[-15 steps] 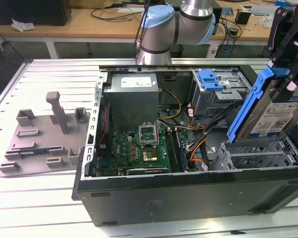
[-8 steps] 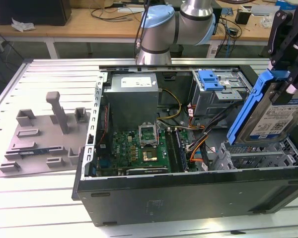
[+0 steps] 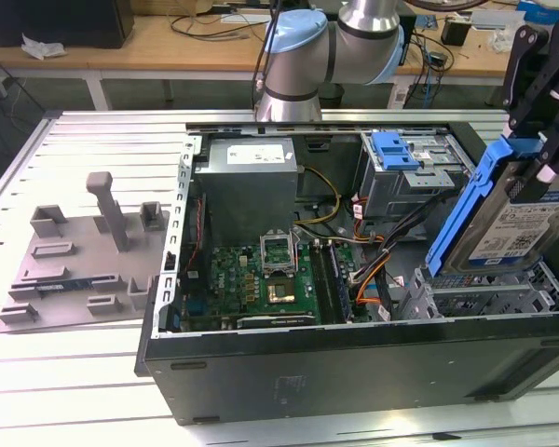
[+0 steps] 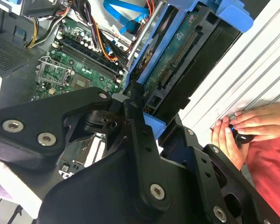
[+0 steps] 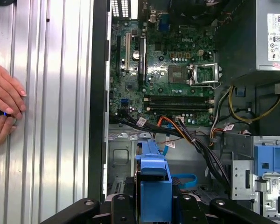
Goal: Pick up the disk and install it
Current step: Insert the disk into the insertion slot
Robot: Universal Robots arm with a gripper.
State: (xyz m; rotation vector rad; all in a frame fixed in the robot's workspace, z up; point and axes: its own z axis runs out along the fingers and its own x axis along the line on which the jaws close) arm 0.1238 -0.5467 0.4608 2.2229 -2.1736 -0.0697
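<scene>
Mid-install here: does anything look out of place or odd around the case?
Yes. A person's hands rest on the table right beside the open case, close to the work. The disk, gripped by the claw, hangs tilted above the case, not yet seated.

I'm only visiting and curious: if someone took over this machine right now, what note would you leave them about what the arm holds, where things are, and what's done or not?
Gripper: shut on the disk, clamping its upper end.
Disk: lifted and tilted over the metal bay at the exterior view's right end of the open computer case. It is not seated.
Fixed drive cage: further back in the case, apart from the disk.
A person's hands rest on the ribbed table beside the case.
Done: pick-up. Left: installing the disk.
</scene>
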